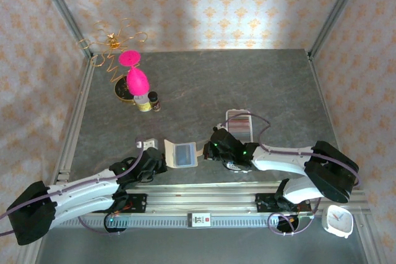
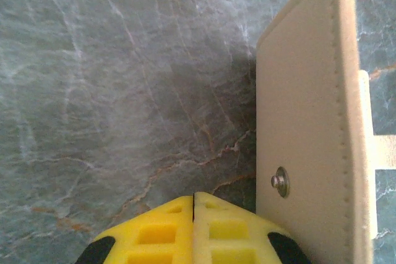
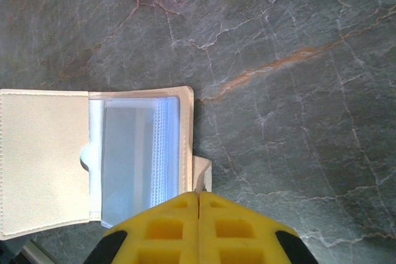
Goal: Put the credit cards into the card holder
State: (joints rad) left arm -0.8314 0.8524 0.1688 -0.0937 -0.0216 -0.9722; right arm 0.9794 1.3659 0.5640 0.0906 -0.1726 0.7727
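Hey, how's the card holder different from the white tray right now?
The card holder is tan and lies open, its clear sleeves showing; the tray is white and holds a row of cards. The holder lies nearer the near edge; the tray sits farther back and to the right. Both rest on the grey table.

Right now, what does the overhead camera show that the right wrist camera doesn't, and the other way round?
Overhead adds the white tray with what look like the credit cards stacked in it, a pink object, small bottles and a white clock. The right wrist camera adds close detail: clear sleeves inside the card holder, its snap tab, and the right gripper shut. Both show the open card holder on the grey marbled table.
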